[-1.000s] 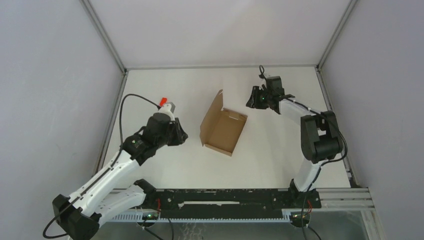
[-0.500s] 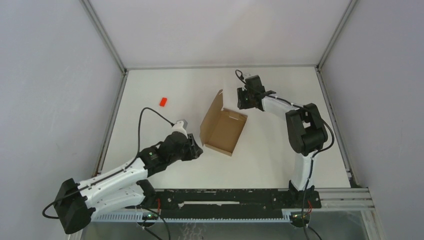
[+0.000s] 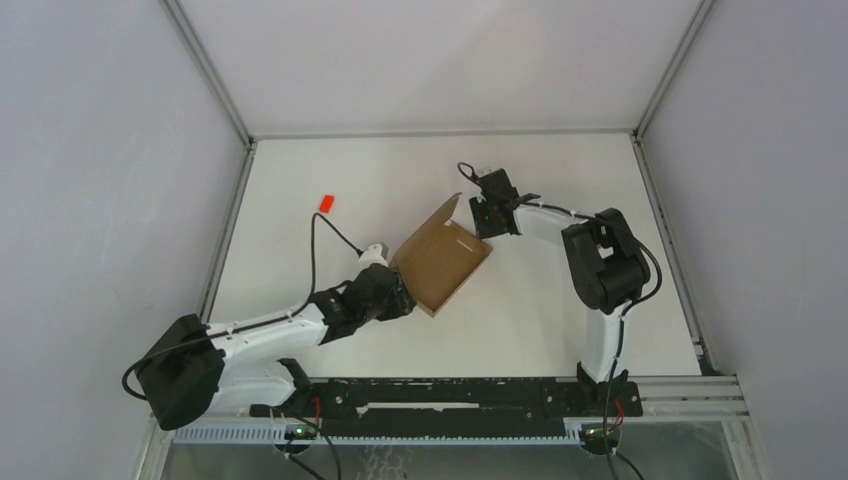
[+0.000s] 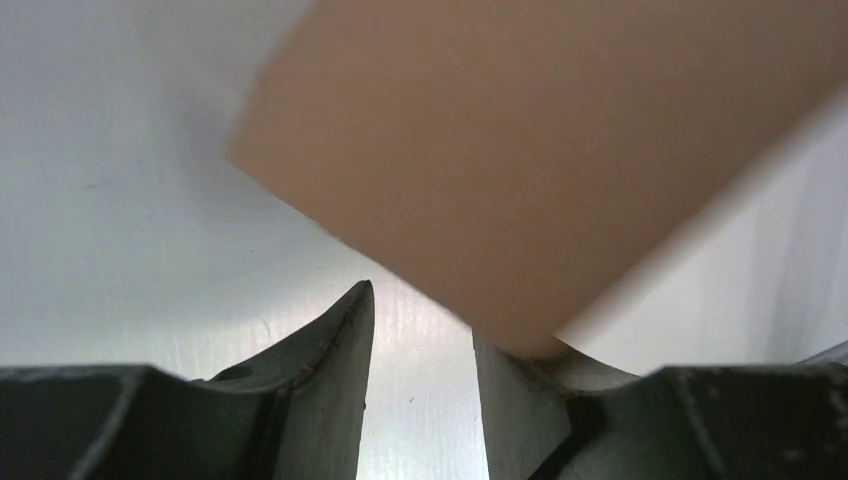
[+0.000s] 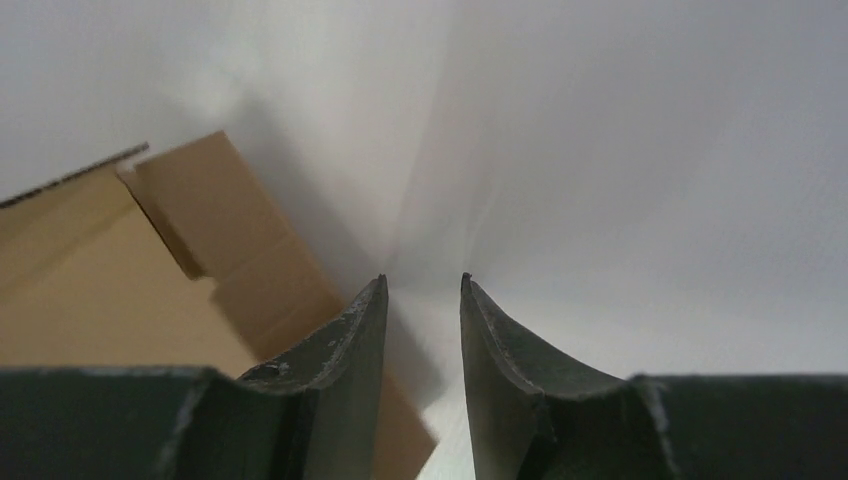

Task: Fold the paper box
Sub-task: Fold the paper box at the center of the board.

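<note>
Work surface: a white table (image 3: 330,170) enclosed by pale grey walls. A small red block (image 3: 325,203) lies at the far left, well apart from the work. The paper box (image 3: 440,262) lies open near the middle of the table, with one flap raised along its far-left edge.

Risk 1: my two pincers stand at opposite corners of the box. I judge that uneven pressure would spin or slide it across the smooth table instead of folding a panel.
Risk 2: a finger driven against the cardboard edge could crease it away from its score line.
Risk 3: a jolt could tip the raised flap outward.

Left pincer (image 3: 400,295): positioned at the near-left corner of the box. The jaws are part-open with bare table showing through the gap, and nothing is clamped. In the left wrist view the box corner overlaps the tip of one finger (image 4: 520,420). I cannot tell whether it rests there or only hangs above.

Right pincer (image 3: 487,215): positioned at the far-right corner. The jaws are part-open and some table shows through the gap. The cardboard passes behind one finger (image 5: 340,350), and its corner shows in the gap. Contact cannot be confirmed.
</note>
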Controlling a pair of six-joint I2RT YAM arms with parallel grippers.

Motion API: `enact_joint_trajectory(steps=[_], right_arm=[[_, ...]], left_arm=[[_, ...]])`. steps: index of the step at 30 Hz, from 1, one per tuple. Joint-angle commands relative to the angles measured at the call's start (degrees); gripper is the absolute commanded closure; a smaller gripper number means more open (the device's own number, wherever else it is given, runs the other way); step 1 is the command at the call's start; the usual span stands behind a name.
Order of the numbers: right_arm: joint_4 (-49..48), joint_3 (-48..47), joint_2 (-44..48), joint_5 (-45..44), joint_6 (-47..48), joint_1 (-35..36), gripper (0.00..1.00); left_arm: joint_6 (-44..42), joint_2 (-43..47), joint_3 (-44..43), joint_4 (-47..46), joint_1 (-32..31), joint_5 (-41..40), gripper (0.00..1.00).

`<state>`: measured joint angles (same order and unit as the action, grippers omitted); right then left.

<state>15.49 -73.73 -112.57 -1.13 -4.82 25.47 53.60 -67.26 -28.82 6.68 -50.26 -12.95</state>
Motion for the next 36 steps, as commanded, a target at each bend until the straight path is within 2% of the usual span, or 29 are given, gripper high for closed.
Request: enact_joint_trajectory(steps=[1,7,20,25,32,36], right_arm=[[-1.2,6.4,6.3,-1.0,-1.1,1.8,0.59],[-3.2,15.3,14.0,-1.0,-3.3,4.4,0.58],[-2.5,26.3,26.8,-2.8,-9.1,11.5,0.58],[-1.9,27.9,29.8,-2.5,-10.8,13.2,0.58],[-1.7,29.5,32.2,-3.6,-13.4,17.9,0.58],[-3.6,32.8,36.0,-2.4,-15.3,16.6,0.55]], left_arm=[[0.2,-0.1,-1.7,-2.9,-0.2,-3.7,0.54],[-2.0,0.4,-2.3,-0.1,1.5,-4.9,0.53],[-5.2,2.8,-1.5,2.5,6.0,-5.2,0.52],[-5.8,2.6,-2.2,4.3,6.1,-6.3,0.52],[-7.3,7.2,-3.4,10.3,6.1,-8.8,0.52],[-8.0,9.3,-4.3,13.1,6.2,-9.7,0.51]])
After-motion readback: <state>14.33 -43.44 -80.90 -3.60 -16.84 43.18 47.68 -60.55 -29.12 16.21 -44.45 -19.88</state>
